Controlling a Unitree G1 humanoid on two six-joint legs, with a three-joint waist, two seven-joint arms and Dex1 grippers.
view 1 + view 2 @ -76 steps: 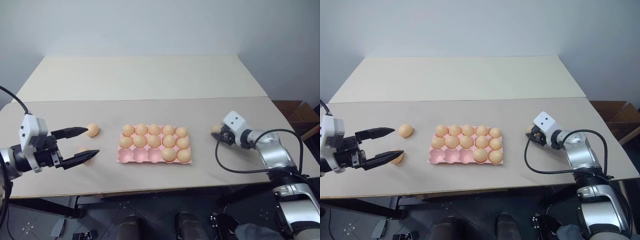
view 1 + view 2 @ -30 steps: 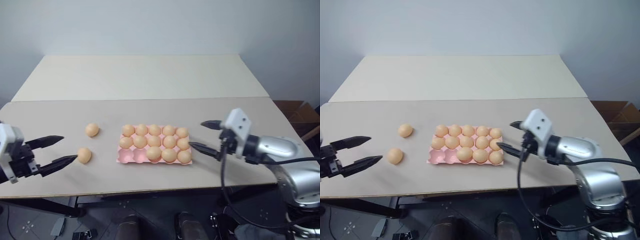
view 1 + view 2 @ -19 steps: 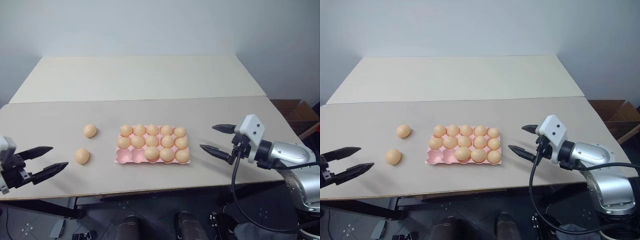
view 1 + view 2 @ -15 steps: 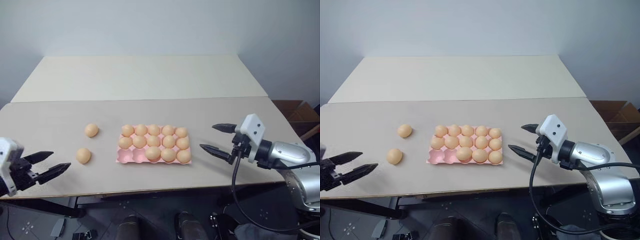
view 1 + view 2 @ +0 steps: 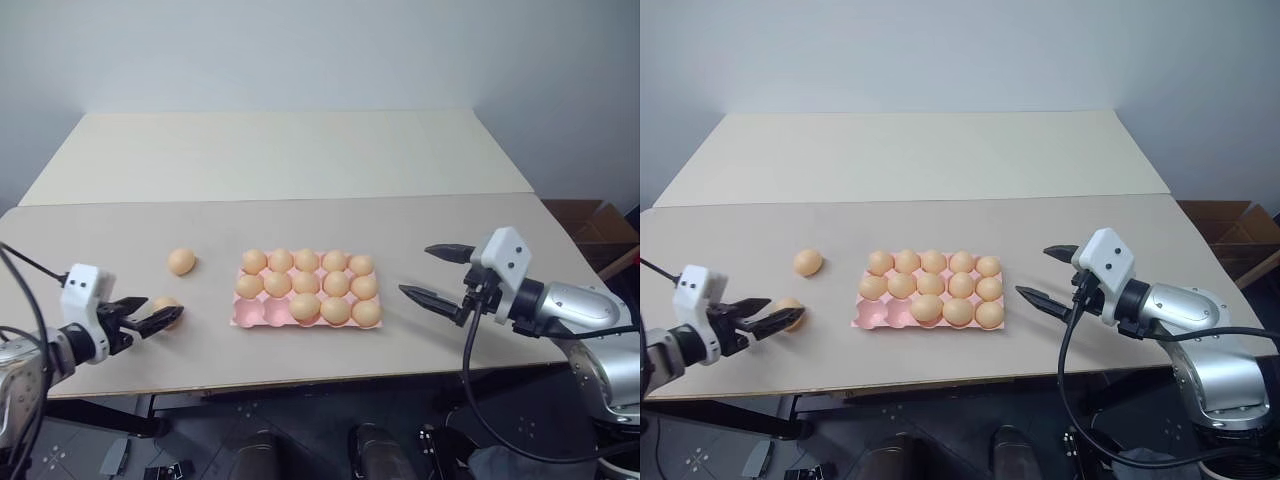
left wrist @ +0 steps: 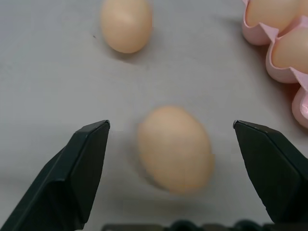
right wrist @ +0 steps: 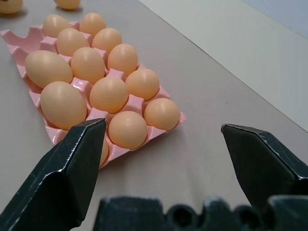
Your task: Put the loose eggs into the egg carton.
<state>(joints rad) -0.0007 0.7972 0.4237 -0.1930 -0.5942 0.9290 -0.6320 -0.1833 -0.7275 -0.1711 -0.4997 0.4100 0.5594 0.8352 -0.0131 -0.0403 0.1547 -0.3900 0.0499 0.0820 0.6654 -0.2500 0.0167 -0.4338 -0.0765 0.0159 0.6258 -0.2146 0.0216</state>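
Left eye view: the egg carton is seen near the middle of the table, toward its front edge. Thirteen eggs are seated in it; the two cups at its front left corner are bare. Two loose eggs are seen left of the carton: the farther egg lies apart from it, and the nearer egg lies closer to the front edge, between the tips of the left gripper. Its fingers are spread around that egg, and contact cannot be judged. The right gripper is held to the right of the carton, apart from it, with fingers spread wide and nothing between them.

Left wrist view: the nearer egg is shown lying on the table midway between the two black fingers, with a clear gap on each side. The farther egg is seen beyond it, and the carton's edge at one side.

Right wrist view: the filled carton is shown beyond the wide-spread fingers, which are empty.
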